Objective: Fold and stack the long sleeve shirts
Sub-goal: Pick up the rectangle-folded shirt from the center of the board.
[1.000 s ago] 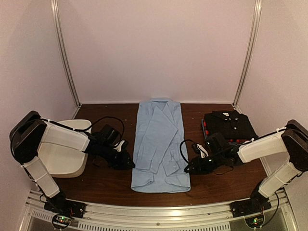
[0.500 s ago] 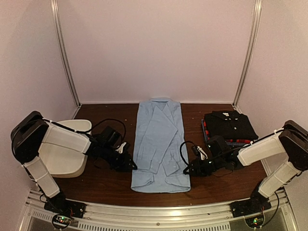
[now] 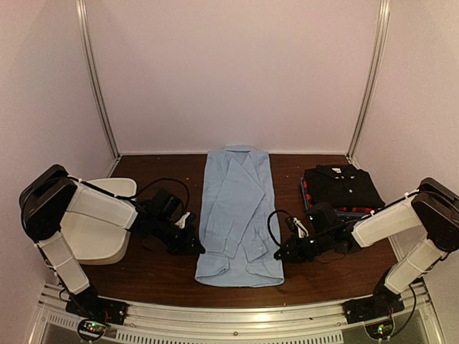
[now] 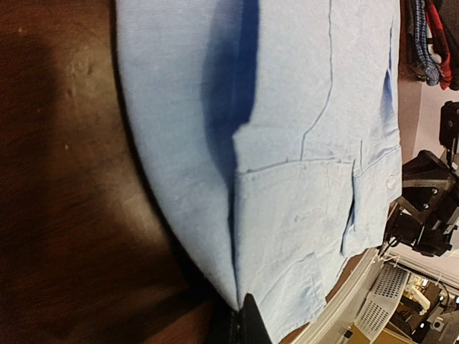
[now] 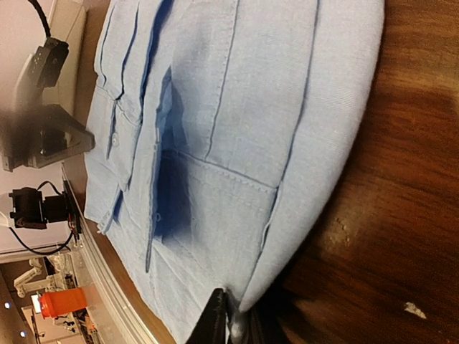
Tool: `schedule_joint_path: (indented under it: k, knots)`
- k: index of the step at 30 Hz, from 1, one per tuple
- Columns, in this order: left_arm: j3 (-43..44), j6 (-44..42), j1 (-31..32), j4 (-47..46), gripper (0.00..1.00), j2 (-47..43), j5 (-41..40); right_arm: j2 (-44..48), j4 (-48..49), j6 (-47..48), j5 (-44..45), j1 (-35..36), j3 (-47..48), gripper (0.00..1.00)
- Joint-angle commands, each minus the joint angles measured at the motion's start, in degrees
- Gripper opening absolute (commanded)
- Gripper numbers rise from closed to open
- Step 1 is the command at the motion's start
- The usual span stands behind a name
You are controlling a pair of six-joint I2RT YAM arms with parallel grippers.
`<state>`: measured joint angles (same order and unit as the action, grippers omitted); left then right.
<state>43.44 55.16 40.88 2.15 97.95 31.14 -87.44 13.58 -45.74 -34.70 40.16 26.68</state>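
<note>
Your left gripper [image 3: 193, 247] is pinching shut on the shirt [image 3: 237, 208] at its left edge near the hem. Your right gripper [image 3: 281, 252] is sitting at the opposite edge, and I cannot tell whether it is gripping. You're likely taking both sides so the hem lifts evenly. The shirt is lying flat, with the stack [image 3: 341, 188] to its right.

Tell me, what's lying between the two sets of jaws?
Only the light blue shirt, spread flat in a long strip; each set of jaws sits at one of its side edges. The top view shows this.
</note>
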Motion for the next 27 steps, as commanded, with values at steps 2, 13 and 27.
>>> schedule_joint_path:
  k: [2, 13, 27]
  knots:
    - [-0.58, 0.52, 0.82, -3.09, 0.00, 0.28, 1.69, -0.01, 1.78, -0.36, 0.00, 0.59, -0.89, 0.06]
    - [-9.02, 4.15, 2.18, -4.62, 0.00, -9.16, 2.74, 8.86, 1.16, -3.15, 1.13, 2.59, -4.26, 0.00]
    - [-9.00, 11.46, 0.72, -13.18, 0.00, -11.29, 9.60, 8.55, 1.83, -5.66, -0.81, 2.30, 3.43, 0.00]
